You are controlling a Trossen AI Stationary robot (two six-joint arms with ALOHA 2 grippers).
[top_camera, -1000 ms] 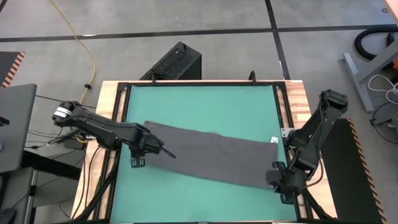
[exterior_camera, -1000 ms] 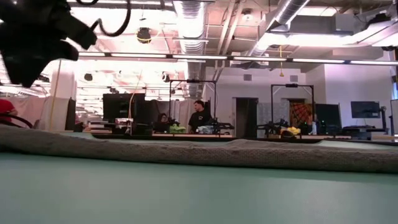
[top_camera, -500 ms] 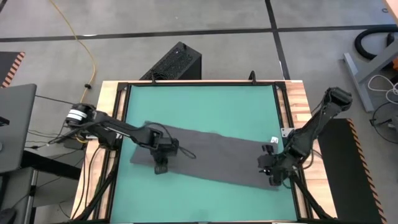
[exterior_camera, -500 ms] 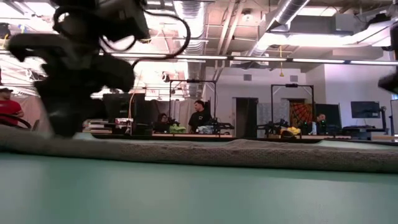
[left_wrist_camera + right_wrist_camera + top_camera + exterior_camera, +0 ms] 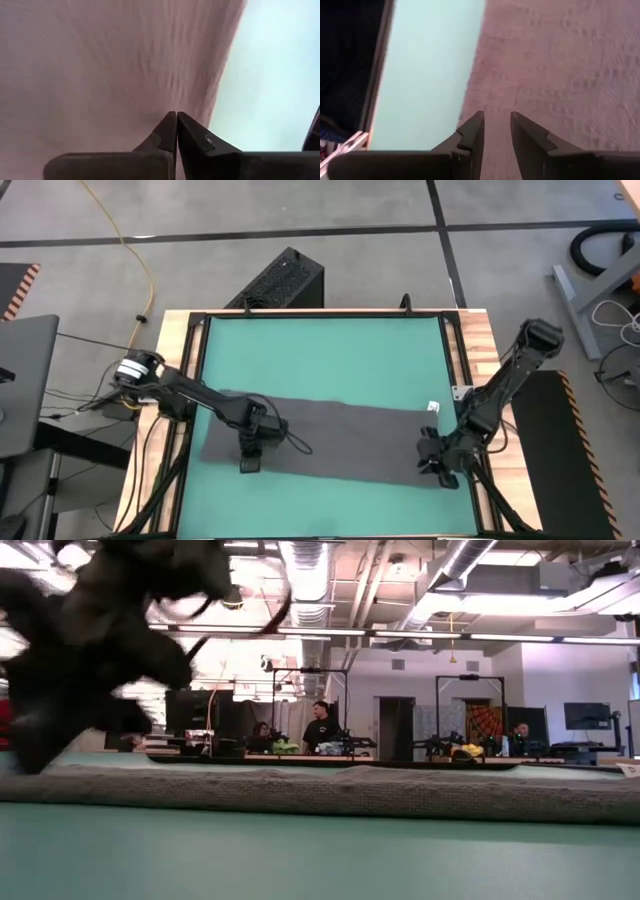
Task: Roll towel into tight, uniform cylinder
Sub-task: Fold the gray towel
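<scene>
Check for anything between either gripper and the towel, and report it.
Nothing visible stands in the way. The towel lies flat across the teal table. The left gripper, jaws shut, is right over its left part, and the right gripper, jaws apart, is over its right end. Only cloth lies under both.

Overhead, table-level, two wrist views; towel (image 5: 330,438) shared.

Open-plan robotics lab, exposed ceiling ducts (image 5: 300,580), monitor-filled workstations (image 5: 200,715), seated person (image 5: 320,727)

Towel (image 5: 330,438) spans near half; table (image 5: 320,350) far half free.
</scene>
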